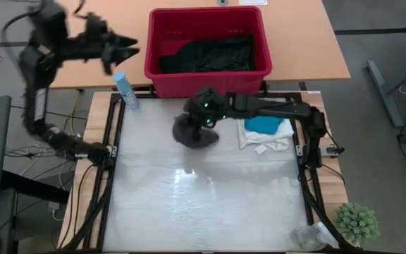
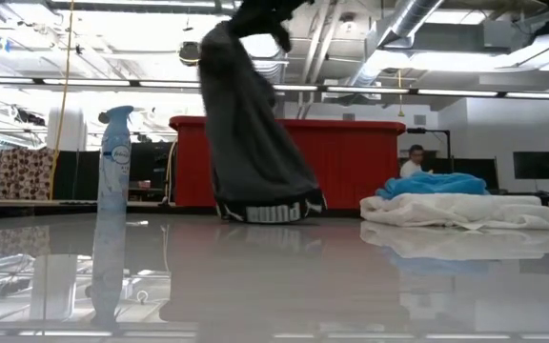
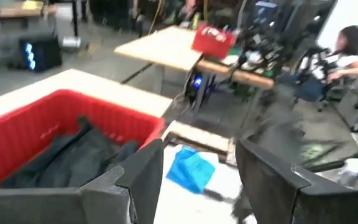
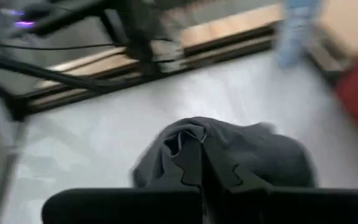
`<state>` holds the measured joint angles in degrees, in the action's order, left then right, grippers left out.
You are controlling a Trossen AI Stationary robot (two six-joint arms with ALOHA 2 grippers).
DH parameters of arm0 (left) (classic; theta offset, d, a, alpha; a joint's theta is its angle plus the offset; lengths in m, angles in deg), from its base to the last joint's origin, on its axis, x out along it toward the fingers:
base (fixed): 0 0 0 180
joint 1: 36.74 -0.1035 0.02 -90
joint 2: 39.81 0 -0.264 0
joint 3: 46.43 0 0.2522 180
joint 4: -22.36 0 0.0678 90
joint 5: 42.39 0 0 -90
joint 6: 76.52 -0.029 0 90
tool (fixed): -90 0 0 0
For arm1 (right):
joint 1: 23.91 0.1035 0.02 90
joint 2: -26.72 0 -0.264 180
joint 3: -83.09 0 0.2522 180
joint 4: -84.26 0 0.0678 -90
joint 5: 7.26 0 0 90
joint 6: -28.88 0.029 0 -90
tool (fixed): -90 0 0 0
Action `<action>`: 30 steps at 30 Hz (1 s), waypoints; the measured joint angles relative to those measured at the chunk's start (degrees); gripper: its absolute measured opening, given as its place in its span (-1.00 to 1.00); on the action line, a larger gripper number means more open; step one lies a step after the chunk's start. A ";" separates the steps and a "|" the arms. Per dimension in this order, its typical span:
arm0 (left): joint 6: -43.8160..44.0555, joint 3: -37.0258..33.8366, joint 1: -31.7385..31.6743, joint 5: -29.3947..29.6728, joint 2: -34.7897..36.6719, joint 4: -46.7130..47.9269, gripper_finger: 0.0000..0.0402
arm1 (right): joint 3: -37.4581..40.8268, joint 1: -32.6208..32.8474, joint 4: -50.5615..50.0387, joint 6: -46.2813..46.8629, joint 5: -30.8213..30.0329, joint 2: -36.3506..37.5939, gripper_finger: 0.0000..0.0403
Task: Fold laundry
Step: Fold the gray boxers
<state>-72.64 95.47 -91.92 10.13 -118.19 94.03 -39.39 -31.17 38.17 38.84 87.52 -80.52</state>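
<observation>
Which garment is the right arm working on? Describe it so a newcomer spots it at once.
Start at the red basket at the table's far edge. Just in front of it, the right claw is shut on a dark grey garment, lifted so it hangs down to the tabletop. Unlike the folded white and teal pieces beside it, it is dark, unfolded, and has white lettering on its hem.

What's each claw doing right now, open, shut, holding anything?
Left claw: open, empty, raised beside the red basket.
Right claw: shut on the dark grey garment, which hangs down to the table.
</observation>
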 joint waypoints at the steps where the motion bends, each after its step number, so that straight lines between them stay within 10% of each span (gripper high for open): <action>1: 0.74 0.00 1.56 1.10 1.76 0.32 -0.04 | 1.19 0.68 2.44 0.12 0.65 -0.15 -0.91; 11: 9.91 0.02 16.98 14.79 13.84 12.45 -0.04 | 13.23 10.95 -2.23 -2.79 1.56 0.03 -0.74; 20: 13.97 -1.68 18.14 20.35 16.16 25.65 -0.04 | 26.26 21.65 2.39 0.45 1.56 -0.06 -0.37; 30: 13.71 -40.22 23.13 14.31 23.62 9.21 -0.04 | 23.46 26.97 -6.22 10.96 2.76 1.54 -0.08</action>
<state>-58.93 55.25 -68.79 24.43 -94.57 103.24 -15.93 -4.20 31.95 49.80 90.28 -78.98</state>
